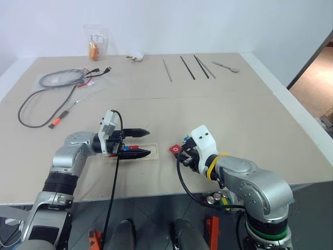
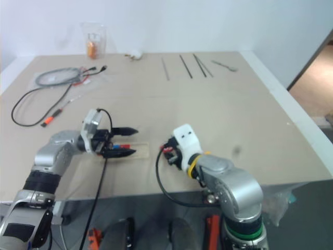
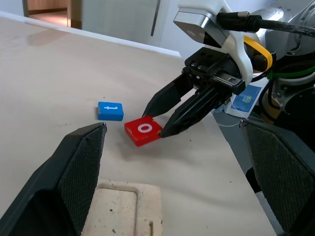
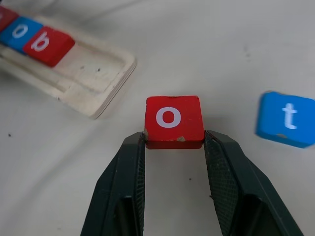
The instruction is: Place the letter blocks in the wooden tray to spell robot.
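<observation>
Red "o" block (image 4: 173,119) sits pinched between the two black fingers of our right gripper (image 4: 174,147), at the centre of the right wrist view. We hold our left gripper (image 1: 139,142) spread wide over the wooden tray (image 4: 93,78), grasping nothing. The tray lies upper left there, with a blue "o" and red "b" (image 4: 47,45) already seated; the blue "t" block (image 4: 288,119) waits at right. We should keep the tile level, carry it to the free slot beside the "b", and lower it squarely before letting go.
</observation>
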### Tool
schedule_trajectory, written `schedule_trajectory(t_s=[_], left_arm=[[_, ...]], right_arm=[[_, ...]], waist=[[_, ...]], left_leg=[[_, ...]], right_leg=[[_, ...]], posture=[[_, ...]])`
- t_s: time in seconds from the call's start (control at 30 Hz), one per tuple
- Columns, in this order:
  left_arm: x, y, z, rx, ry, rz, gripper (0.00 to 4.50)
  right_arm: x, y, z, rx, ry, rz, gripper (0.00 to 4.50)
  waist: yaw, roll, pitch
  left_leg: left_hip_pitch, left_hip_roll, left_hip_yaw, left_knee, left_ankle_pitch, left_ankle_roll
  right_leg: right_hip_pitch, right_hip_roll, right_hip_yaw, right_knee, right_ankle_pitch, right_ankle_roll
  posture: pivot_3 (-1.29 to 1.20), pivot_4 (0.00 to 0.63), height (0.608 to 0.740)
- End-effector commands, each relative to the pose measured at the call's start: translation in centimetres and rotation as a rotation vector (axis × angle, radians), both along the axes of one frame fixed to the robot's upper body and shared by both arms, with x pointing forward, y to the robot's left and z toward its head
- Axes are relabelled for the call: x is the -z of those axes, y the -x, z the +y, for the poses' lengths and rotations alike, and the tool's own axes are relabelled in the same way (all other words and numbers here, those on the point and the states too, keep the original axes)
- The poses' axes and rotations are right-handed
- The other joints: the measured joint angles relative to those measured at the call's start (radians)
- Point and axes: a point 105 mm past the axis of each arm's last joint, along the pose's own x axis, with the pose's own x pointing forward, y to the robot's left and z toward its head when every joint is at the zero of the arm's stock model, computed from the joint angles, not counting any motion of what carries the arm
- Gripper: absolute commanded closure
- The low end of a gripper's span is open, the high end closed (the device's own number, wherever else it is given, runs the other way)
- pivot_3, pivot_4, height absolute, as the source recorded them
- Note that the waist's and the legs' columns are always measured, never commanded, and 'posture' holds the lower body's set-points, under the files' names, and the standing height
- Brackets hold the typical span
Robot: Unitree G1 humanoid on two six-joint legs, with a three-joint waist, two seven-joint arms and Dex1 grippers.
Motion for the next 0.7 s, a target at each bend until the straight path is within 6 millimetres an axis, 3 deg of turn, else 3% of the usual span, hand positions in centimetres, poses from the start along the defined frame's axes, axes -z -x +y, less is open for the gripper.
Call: schedule_trajectory(t_s=[0.03,0.17,0.23,0.43,0.57,0.7], left_arm=[[-1.0,0.1,0.3,-0.011,0.018,-0.046,0.00],[-1.2,0.1,0.6,-0.034,0.021,-0.054,0.00],[-1.1,0.2,0.8,-0.039,0.017,-0.056,0.00],[-1.2,0.3,1.1,-0.048,0.009,-0.060,0.00],[-1.3,0.2,1.1,-0.047,0.005,-0.062,0.00],[-1.3,0.2,1.0,-0.042,0.001,-0.061,0.00]], right_arm=[[-0.6,-0.4,1.0,-0.066,0.005,-0.038,3.33],[-0.2,-0.9,1.5,-0.091,0.002,-0.037,3.33],[-0.1,-1.2,1.7,-0.099,-0.004,-0.042,2.29],[-1.0,-0.9,2.7,-0.173,-0.066,-0.061,0.18],[-1.7,-0.2,2.1,-0.228,-0.081,-0.059,0.03],[-2.2,-0.3,-0.9,-0.270,0.006,-0.097,0.03]], waist=[[0.000,0.000,0.000],[0.000,0.000,0.000],[0.000,0.000,0.000],[0.000,0.000,0.000],[0.000,0.000,0.000],[0.001,0.000,0.000]], left_leg=[[0.000,0.000,0.000,0.000,0.000,0.000],[0.000,0.000,0.000,0.000,0.000,0.000],[0.000,0.000,0.000,0.000,0.000,0.000],[-0.001,0.000,0.000,0.000,0.000,0.000],[-0.001,0.000,0.000,0.000,0.000,0.000],[-0.001,0.000,0.000,0.000,0.000,0.000]], right_leg=[[0.000,0.000,0.000,0.000,0.000,0.000],[0.000,0.000,0.000,0.000,0.000,0.000],[0.000,0.000,0.000,0.000,0.000,0.000],[0.000,0.000,0.000,0.000,0.000,0.000],[0.000,0.000,0.000,0.000,0.000,0.000],[0.000,0.000,0.000,-0.001,0.000,0.000]], posture=[[0.00,0.150,0.740],[0.00,0.150,0.740],[0.00,0.150,0.740],[0.00,0.150,0.740],[0.00,0.150,0.740],[0.00,0.150,0.740]])
